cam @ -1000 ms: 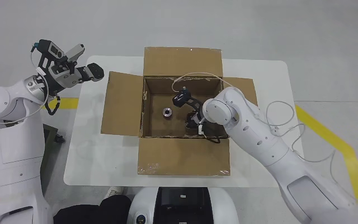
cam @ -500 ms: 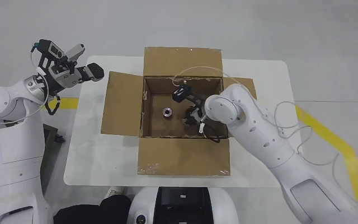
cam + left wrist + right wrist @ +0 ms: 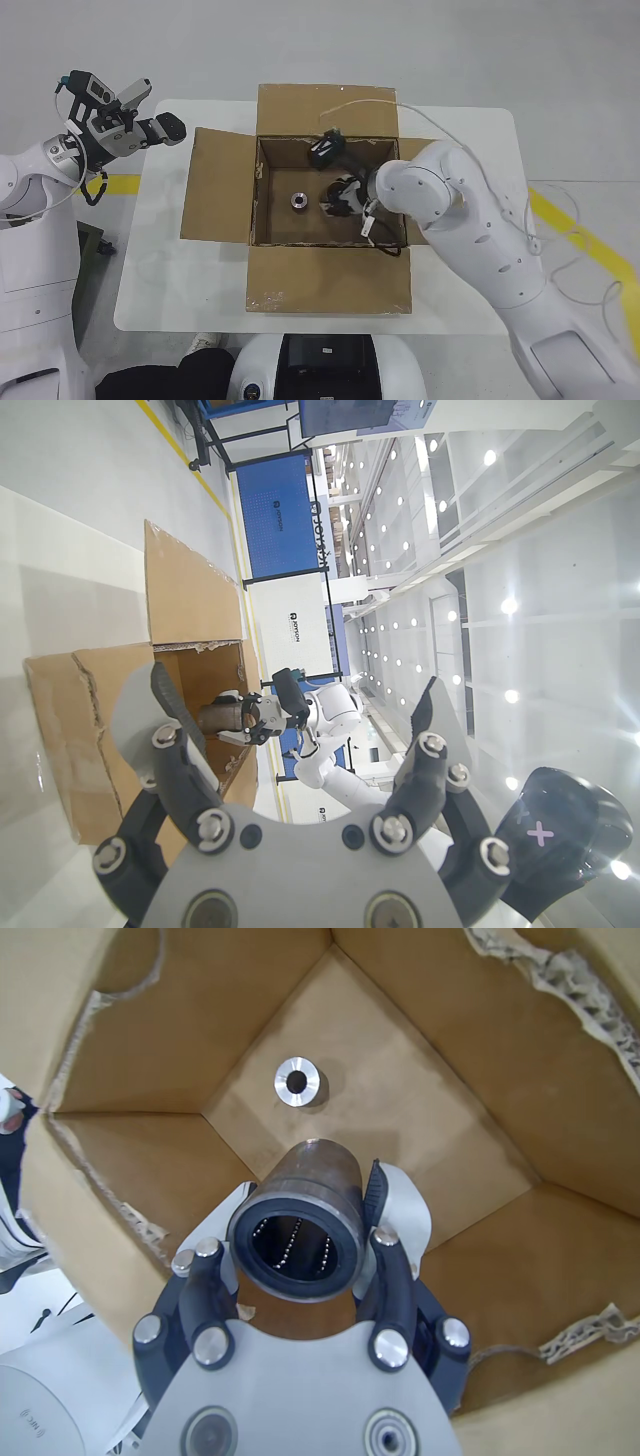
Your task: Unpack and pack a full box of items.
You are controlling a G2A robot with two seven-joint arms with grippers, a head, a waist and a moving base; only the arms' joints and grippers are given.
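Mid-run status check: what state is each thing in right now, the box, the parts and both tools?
cardboard box: open, flaps folded outward.
dark bearing sleeve: gripped in the right tool, clear of the box floor.
silver bushing: loose, standing on end on the box floor, bore up.
right tool: shut on the dark bearing sleeve.
left tool: open, empty, away from the box.
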